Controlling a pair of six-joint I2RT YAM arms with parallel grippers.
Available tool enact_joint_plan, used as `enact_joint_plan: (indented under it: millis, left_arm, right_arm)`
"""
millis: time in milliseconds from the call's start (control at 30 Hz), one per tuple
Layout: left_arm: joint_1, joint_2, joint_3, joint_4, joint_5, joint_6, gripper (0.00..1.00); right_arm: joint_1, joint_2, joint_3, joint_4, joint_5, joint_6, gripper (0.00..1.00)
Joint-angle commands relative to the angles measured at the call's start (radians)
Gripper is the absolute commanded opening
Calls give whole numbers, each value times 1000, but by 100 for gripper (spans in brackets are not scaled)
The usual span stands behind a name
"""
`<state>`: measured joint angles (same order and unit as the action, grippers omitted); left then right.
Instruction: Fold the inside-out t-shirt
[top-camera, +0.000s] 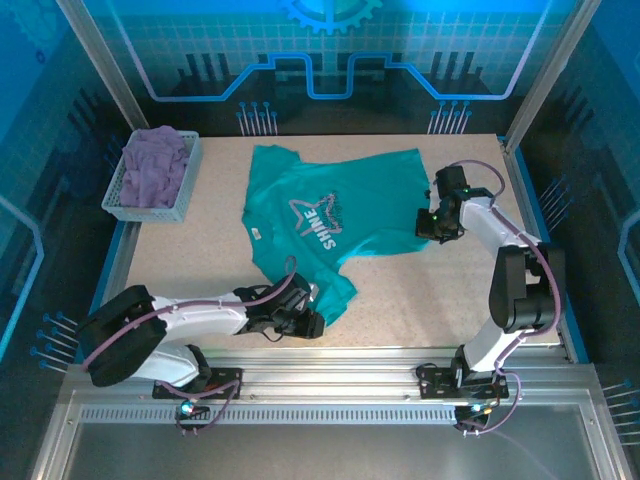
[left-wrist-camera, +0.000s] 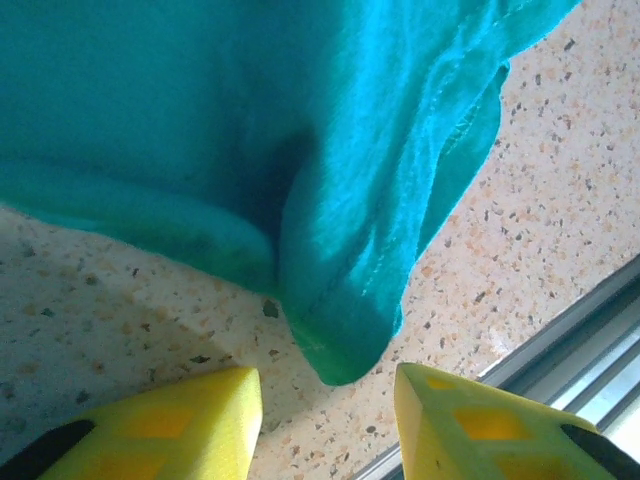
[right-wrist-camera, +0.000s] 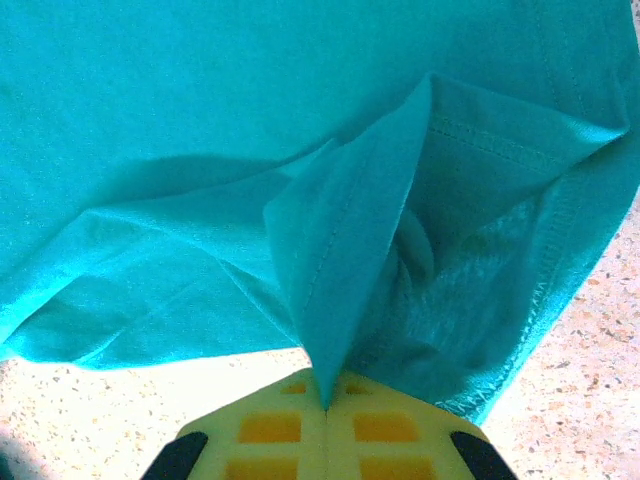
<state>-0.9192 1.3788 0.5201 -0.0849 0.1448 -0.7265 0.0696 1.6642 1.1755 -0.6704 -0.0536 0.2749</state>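
The teal t-shirt (top-camera: 325, 210) lies spread across the middle of the table, a pale star print and mirrored letters showing on it. My right gripper (top-camera: 432, 222) is at its right edge; in the right wrist view the gripper (right-wrist-camera: 326, 405) is shut on a pinched fold of the t-shirt (right-wrist-camera: 340, 260) by the stitched hem. My left gripper (top-camera: 312, 322) sits at the shirt's near corner. In the left wrist view the gripper (left-wrist-camera: 328, 395) is open, its yellow fingers (left-wrist-camera: 190, 415) apart on either side of a hanging tip of the t-shirt (left-wrist-camera: 345, 330), not touching it.
A grey mesh basket (top-camera: 185, 190) holding a lavender-purple garment (top-camera: 155, 165) stands at the back left. The table's near metal rail (left-wrist-camera: 590, 330) runs close by the left gripper. Speckled tabletop (top-camera: 420, 300) lies bare between the two arms.
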Motion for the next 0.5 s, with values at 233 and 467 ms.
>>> enact_joint_plan:
  millis: [233, 467]
  left_arm:
    - [-8, 4, 66, 42, -63, 37, 33]
    - [-7, 44, 78, 31, -70, 48, 33]
  right_arm:
    - [9, -2, -11, -16, -9, -17, 0]
    - [9, 9, -16, -9, -15, -19, 0]
